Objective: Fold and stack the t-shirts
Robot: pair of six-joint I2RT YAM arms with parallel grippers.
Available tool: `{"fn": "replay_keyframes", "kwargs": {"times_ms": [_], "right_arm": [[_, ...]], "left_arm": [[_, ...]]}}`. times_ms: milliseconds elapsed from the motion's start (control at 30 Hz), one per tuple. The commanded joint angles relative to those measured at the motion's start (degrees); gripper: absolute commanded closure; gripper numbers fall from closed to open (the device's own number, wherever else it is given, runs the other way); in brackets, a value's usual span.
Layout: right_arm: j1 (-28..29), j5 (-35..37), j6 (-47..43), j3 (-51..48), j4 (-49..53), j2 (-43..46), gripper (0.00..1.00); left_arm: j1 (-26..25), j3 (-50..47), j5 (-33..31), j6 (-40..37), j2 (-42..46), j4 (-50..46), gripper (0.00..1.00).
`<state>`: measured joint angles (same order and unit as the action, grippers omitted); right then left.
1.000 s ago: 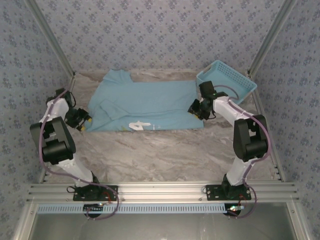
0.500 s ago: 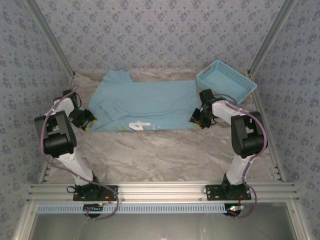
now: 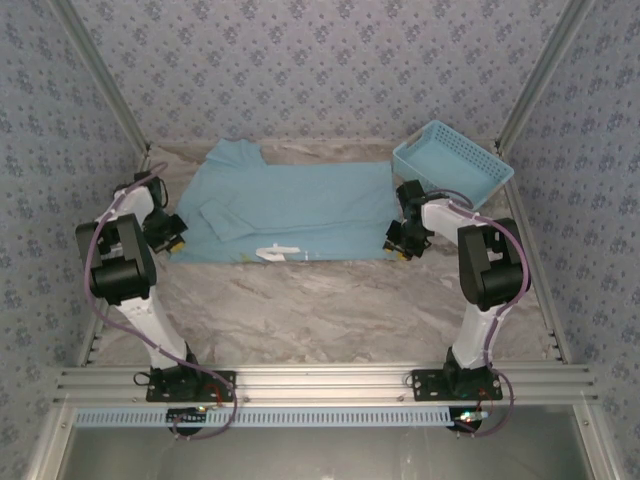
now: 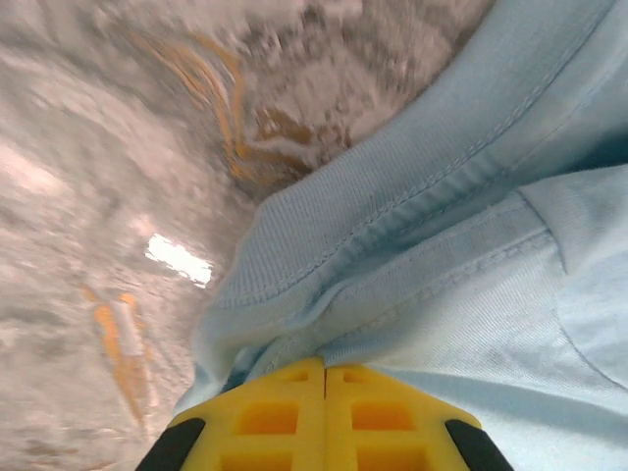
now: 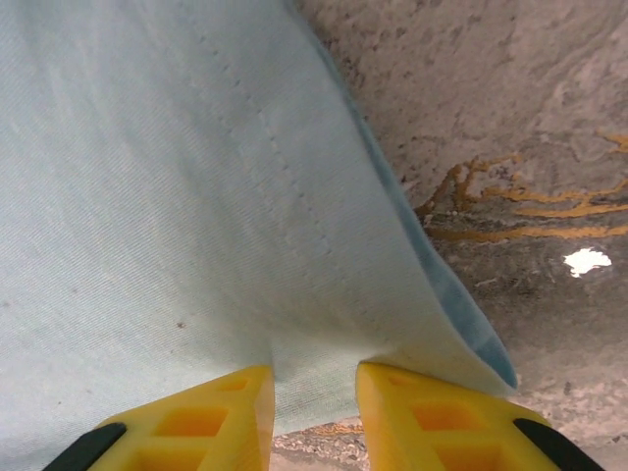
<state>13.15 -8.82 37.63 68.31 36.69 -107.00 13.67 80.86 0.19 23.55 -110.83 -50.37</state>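
Note:
The light blue t-shirt lies spread across the far half of the marble table, with a bit of white print at its near edge. My left gripper is at the shirt's left edge. In the left wrist view its yellow fingers meet, shut on a bunched, stitched hem of the t-shirt. My right gripper is at the shirt's near right corner. Its fingers stand apart, and the cloth's hemmed edge sags into the gap between them.
A light blue lattice basket stands tilted at the back right, just behind the right arm. Metal frame posts and patterned walls close in the sides and back. Bare marble table stretches between the shirt and the arm bases.
My left gripper has slid in to the shirt's left edge and shut on the hem. My right gripper has dropped to the near right corner and its fingers have narrowed slightly.

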Motion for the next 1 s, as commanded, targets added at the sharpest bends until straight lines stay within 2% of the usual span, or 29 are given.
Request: {"fn": "replay_keyframes", "kwargs": {"times_ms": [0,67,200,367,467,600,767,967], "right_arm": [[-0.7,5.4,-1.1,-0.5,5.3,-2.6,0.68],[-0.7,5.1,-1.1,1.5,5.5,-2.6,0.68],[-0.2,5.5,-3.0,2.8,5.8,-1.0,0.68],[1.0,5.3,-2.4,3.6,8.0,3.5,0.64],[1.5,4.7,-2.0,3.6,7.9,5.7,0.62],[1.8,2.6,-2.0,4.4,4.9,4.7,0.63],[1.3,0.5,-0.3,6.6,2.9,-1.0,0.65],[1.4,0.2,-1.1,8.6,3.7,-7.1,0.65]], "left_arm": [[0.1,2.2,-6.3,-1.5,-0.9,-3.1,1.00],[-0.3,3.2,-6.3,-1.6,-1.3,-3.8,0.98],[-2.0,5.1,-7.7,-1.5,-0.5,-6.6,0.76],[-5.9,3.9,-10.3,4.0,5.8,-10.1,0.62],[-8.8,1.3,-5.0,8.3,8.6,-9.4,0.64],[-9.4,-3.2,5.3,14.4,8.0,-3.8,0.75],[-8.1,-1.3,5.9,15.1,1.6,-0.7,0.85],[-7.0,-1.6,3.3,14.4,-4.0,-0.1,0.86]]}}
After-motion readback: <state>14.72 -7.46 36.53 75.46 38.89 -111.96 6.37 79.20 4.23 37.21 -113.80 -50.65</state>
